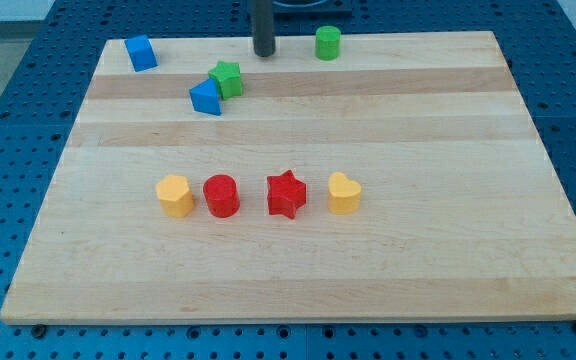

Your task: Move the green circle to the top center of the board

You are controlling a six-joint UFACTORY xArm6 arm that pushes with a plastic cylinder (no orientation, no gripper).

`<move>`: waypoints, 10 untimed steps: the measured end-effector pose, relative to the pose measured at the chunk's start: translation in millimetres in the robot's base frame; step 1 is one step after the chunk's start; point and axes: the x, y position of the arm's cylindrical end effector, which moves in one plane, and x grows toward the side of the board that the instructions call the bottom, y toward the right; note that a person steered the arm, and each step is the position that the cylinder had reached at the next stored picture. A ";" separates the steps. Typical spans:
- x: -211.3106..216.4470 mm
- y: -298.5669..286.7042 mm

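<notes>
Here, a pale wooden board [298, 250] of glued lengthwise strips is seen lying on a blue perforated table [8, 130]. The blocks appear to be smooth, matte plastic. The green circle [328, 43], a short upright cylinder, is found at the view's top edge of the board, slightly right of centre. The rod is seen as a straight dark cylinder entering from the view's top, nearly upright; my tip [264, 53] is set on the board at about 9 o'clock from the green circle, apart from it with bare wood between. No gripper is carried, so nothing is grasped or clamped.

A green star [227, 78] lies at about 7 o'clock from the tip, and a blue triangle [206, 97] is pressed against its lower left side. A blue block [141, 53], roughly cube-like, is placed near the board's top left corner.

Across the middle a row is formed, from the view's left: a yellow block [175, 195] of hexagon-like outline, a red cylinder [221, 195], a red star [286, 194] and a yellow heart [344, 193]. The yellow block and red cylinder are nearly touching.
</notes>
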 end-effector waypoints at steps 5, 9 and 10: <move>36.9 179.4; -4.2 123.8; -4.2 118.6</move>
